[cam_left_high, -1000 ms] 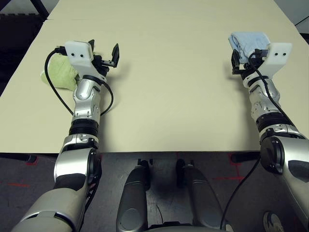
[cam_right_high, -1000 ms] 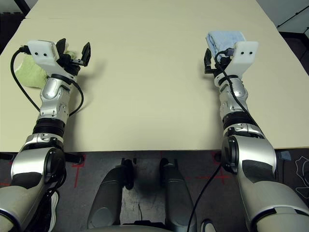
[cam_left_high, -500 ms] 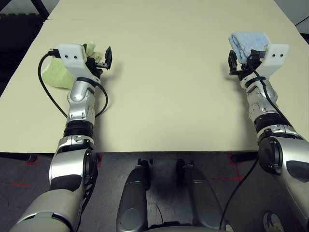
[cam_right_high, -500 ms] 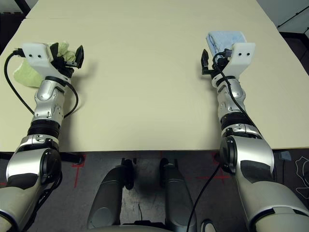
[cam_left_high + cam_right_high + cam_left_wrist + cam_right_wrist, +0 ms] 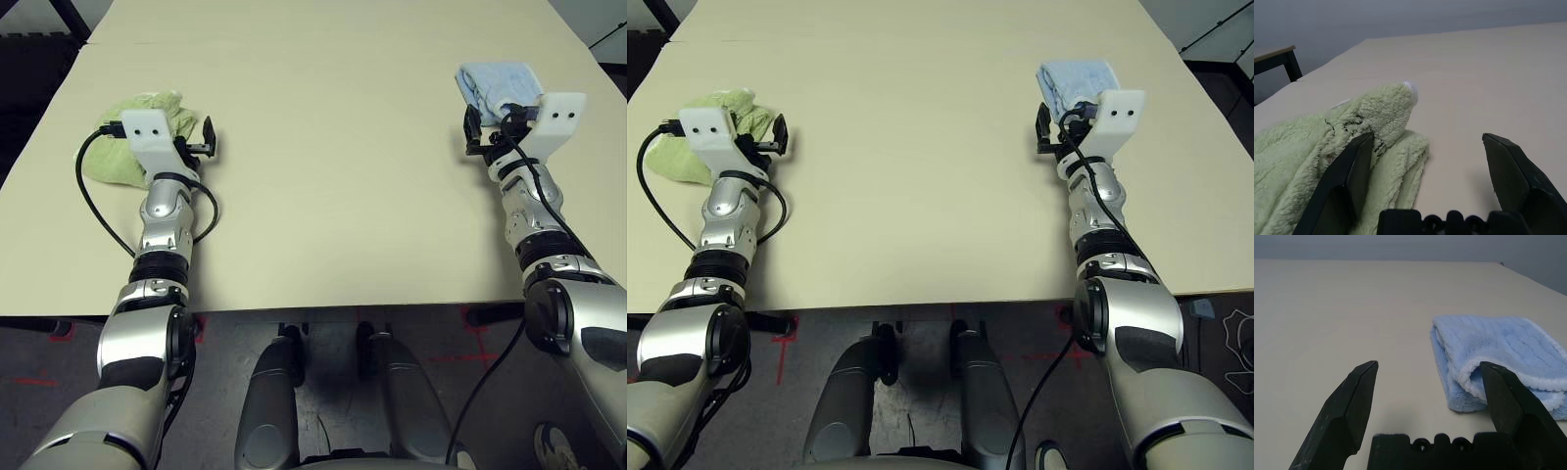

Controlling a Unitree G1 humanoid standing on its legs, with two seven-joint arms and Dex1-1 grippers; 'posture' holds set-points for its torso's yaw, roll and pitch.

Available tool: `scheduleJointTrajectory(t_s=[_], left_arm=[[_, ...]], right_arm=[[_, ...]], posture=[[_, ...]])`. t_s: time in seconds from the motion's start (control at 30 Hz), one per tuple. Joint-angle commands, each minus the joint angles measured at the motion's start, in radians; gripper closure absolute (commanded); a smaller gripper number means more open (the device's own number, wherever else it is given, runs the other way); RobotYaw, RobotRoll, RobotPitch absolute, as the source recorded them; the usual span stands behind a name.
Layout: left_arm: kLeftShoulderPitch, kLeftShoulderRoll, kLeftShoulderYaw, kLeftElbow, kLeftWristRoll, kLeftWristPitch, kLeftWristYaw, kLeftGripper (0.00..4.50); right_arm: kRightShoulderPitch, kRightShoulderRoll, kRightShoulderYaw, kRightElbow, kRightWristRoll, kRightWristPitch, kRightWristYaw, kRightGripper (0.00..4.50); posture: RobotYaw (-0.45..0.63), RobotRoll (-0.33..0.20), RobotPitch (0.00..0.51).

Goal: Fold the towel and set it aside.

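Both grippers stand with fingers spread wide and hold nothing: the left gripper [image 5: 199,150] sits at the left side of the table [image 5: 333,166], and the right gripper [image 5: 487,132] sits at the right side. Over the last second the left arm has swung away from the table's middle toward the left edge and dropped slightly, so that more of the towel [image 5: 122,162] now shows beyond its wrist housing, while the right arm has kept its place. The towel lies in a bunched, rounded heap at the far left of the table, partly behind the left wrist; in the left wrist view its pile lies behind and on both sides of the left black finger [image 5: 1344,183], with part of it showing between the two fingers. Judged from this, the towel appears released at the side of the table, so the set-aside step looks complete or nearly so; the heap reads as loosely bundled rather than crisply squared. The left forearm reaches forward with its gripper raised a little above level, beside the towel. The right forearm mirrors it, with its gripper at the light blue folded cloth [image 5: 500,86], which lies flat at the far right, against the right finger.
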Motion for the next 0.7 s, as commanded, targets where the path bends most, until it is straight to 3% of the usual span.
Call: scheduleJointTrajectory(t_s=[0.03,0.7], left_arm=[[-0.01,0.01,-0.003,0.013,0.004,-0.006,-0.017,0.02],[-0.03,-0.004,-0.006,0.038,-0.002,0.03,-0.043,0.02]], right_arm=[[-0.006,0.006,-0.001,0.01,-0.003,0.002,-0.009,0.0],[-0.004,0.0,0.0,0.006,-0.011,0.002,-0.029,0.0]], posture=[[-0.03,0.0,0.213],[-0.06,0.0,0.213]])
